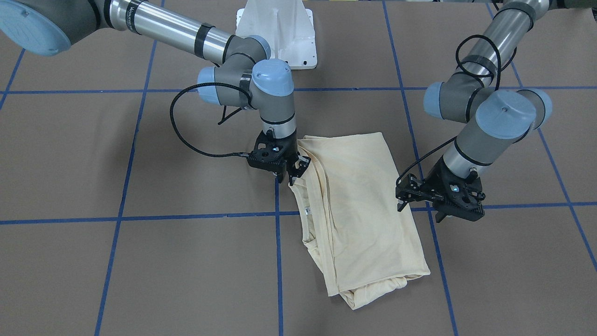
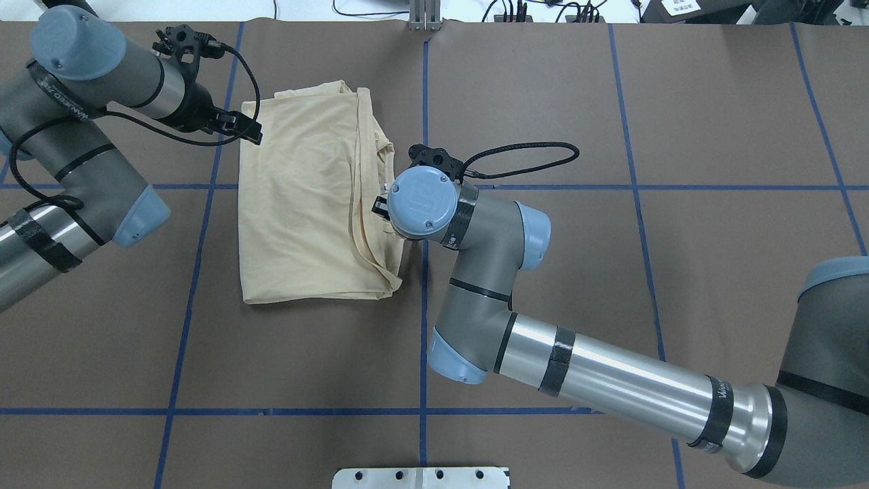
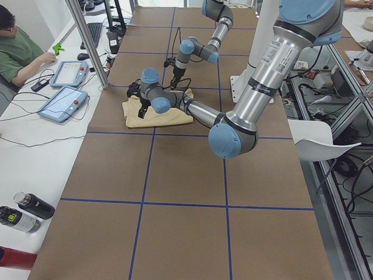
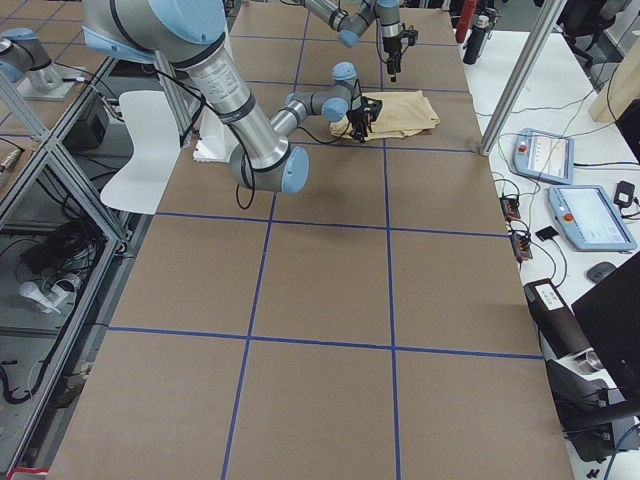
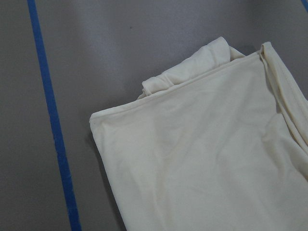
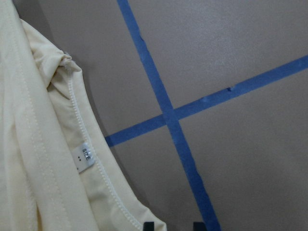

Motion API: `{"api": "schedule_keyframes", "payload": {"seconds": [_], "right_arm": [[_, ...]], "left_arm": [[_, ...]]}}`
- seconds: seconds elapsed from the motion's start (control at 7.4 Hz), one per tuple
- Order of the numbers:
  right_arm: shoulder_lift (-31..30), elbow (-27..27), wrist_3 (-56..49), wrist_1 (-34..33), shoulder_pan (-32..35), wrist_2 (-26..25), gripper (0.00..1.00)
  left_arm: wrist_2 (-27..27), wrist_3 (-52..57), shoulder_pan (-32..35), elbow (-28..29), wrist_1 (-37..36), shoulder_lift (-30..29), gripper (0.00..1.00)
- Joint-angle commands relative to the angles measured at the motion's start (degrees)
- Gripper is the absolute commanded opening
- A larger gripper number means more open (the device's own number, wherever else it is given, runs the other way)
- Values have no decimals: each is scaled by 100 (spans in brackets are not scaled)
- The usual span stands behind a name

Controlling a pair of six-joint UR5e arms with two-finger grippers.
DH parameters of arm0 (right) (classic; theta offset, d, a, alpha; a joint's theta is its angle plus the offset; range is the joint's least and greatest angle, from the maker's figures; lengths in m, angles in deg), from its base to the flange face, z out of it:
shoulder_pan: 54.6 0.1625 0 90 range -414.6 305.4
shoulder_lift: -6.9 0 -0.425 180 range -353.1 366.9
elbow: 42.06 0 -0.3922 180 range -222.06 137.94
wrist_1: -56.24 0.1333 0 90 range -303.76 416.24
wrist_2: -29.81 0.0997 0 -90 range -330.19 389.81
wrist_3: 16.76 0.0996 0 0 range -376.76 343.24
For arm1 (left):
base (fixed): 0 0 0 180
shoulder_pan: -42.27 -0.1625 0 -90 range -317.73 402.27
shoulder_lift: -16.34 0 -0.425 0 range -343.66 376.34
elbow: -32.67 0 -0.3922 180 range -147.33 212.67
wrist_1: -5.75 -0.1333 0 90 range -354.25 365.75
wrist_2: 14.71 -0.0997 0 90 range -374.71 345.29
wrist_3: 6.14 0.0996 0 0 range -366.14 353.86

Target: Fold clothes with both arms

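The folded pale cream-yellow thin-fabric T-shirt (image 2: 305, 204) lies flat on the brown table (image 2: 611, 272). The black right gripper (image 1: 287, 177) hangs released at its collar edge, fingertips (image 6: 149, 226) apart. The black left gripper (image 2: 250, 134) is at the opposite edge; it is wide open, holding nothing.

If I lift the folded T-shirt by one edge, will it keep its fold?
Probably not: the T-shirt lies in thin, wrinkled layers, so it likely sags open. Its stitched collar near the neck label might hold firmer.

Silver-grey arms (image 2: 611, 380), light-blue joint caps (image 2: 421, 198)
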Motion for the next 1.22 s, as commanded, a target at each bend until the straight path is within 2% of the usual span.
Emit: {"api": "schedule_keyframes", "payload": {"seconds": [0.0,1.08], "right_arm": [[23,83,-10,18,-11,-97,39],[102,92,34,36,-54,-98,38]], "left_arm": [[0,0,3,0,0,4,100],[0,0,3,0,0,12,100]]}}
